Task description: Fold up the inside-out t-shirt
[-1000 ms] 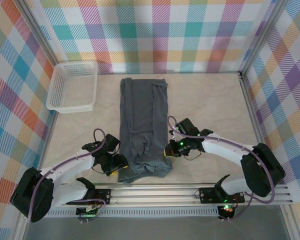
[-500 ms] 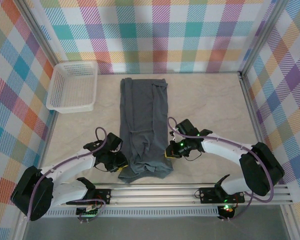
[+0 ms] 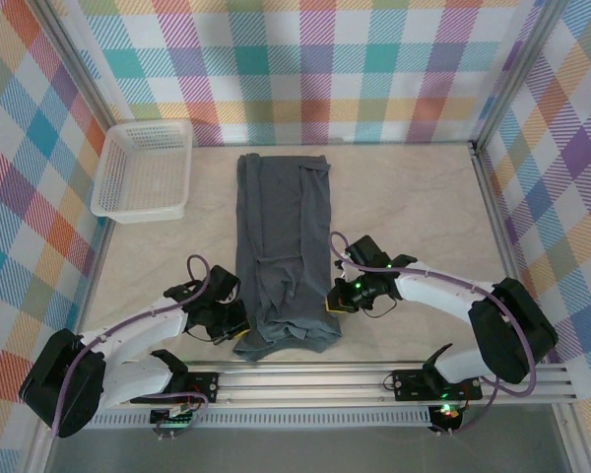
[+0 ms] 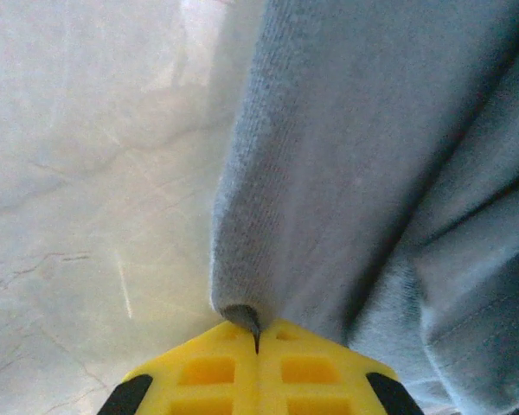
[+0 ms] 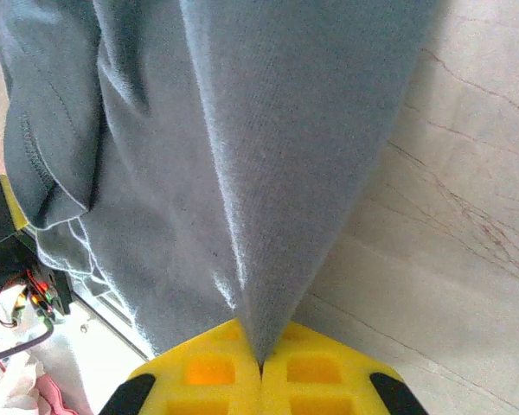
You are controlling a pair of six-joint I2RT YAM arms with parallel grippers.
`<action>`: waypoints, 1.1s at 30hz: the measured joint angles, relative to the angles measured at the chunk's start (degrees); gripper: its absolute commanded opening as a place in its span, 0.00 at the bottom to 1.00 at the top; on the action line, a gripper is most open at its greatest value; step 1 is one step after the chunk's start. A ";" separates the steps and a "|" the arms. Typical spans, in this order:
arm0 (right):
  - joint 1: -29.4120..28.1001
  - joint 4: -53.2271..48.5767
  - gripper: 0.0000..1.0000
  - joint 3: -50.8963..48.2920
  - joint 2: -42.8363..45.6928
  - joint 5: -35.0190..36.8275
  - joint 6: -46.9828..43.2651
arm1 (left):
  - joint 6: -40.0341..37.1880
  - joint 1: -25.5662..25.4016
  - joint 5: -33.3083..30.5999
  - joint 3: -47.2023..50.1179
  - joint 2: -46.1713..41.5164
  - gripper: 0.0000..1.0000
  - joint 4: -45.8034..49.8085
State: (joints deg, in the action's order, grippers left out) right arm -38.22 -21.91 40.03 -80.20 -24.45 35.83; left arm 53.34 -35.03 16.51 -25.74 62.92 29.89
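The slate-grey t-shirt (image 3: 282, 246) lies as a long narrow strip down the middle of the table, its near end bunched by the front rail. My left gripper (image 3: 238, 323) is shut on the t-shirt's near-left edge; in the left wrist view a small pinch of the t-shirt (image 4: 346, 173) sits between the yellow fingertips (image 4: 199, 372) of the gripper (image 4: 257, 344). My right gripper (image 3: 331, 304) is shut on the near-right edge. In the right wrist view a fold of the t-shirt (image 5: 277, 173) runs into the closed yellow jaws of the gripper (image 5: 261, 363).
A white mesh basket (image 3: 144, 169) stands at the far left corner. Plaid walls and a metal frame close in the table on three sides. The aluminium rail (image 3: 374, 374) with both arm bases runs along the near edge. Bare marbled tabletop (image 3: 414, 217) lies right of the t-shirt.
My left gripper has closed onto the t-shirt's near-left edge and shifted slightly right. The right gripper has kept its grip and barely moved.
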 measured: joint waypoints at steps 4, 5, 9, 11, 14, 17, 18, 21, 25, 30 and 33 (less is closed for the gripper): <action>0.00 -0.79 0.00 -5.09 6.10 1.18 1.05 | 0.85 -2.80 -0.04 0.48 -5.22 0.00 2.21; 0.00 -1.99 0.00 -7.13 9.31 1.49 1.31 | 1.64 -4.11 0.09 0.94 -7.69 0.00 2.62; -0.02 -8.76 0.00 -11.45 20.81 1.95 2.43 | 5.22 -7.56 1.05 2.32 -14.95 0.00 4.35; -0.02 -11.91 0.00 -11.26 24.83 2.60 2.60 | 6.08 -7.72 0.79 1.81 -17.00 0.00 5.75; -0.07 -16.72 0.00 -7.06 26.53 4.66 2.49 | 6.01 -7.67 -0.72 -3.30 -16.46 0.00 9.22; 0.13 -19.10 0.00 1.95 21.40 7.43 1.27 | 4.35 -6.21 -2.27 -12.70 -12.13 0.00 11.08; 0.48 -19.15 0.00 5.33 18.75 8.22 0.61 | 3.19 -5.01 -2.69 -16.52 -10.03 0.00 11.10; 3.21 -18.29 0.00 14.16 11.06 9.75 -1.90 | -0.96 0.68 -2.89 -26.10 -3.85 0.00 10.75; 9.42 -16.13 0.00 26.60 -0.94 9.84 -5.31 | -6.88 9.79 -1.36 -37.35 7.23 0.00 9.73; 16.09 -13.18 0.00 47.19 -20.33 9.51 -8.79 | -13.25 18.23 0.31 -55.43 27.12 0.00 6.32; 18.67 -12.31 0.49 59.82 -32.22 8.15 -10.23 | -15.89 21.09 0.46 -68.28 40.79 0.49 3.89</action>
State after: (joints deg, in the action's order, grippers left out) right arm -19.55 -34.22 99.85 -112.42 -16.29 25.61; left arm 37.45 -13.93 16.97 -94.02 103.70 33.78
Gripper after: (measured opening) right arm 0.169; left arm 0.173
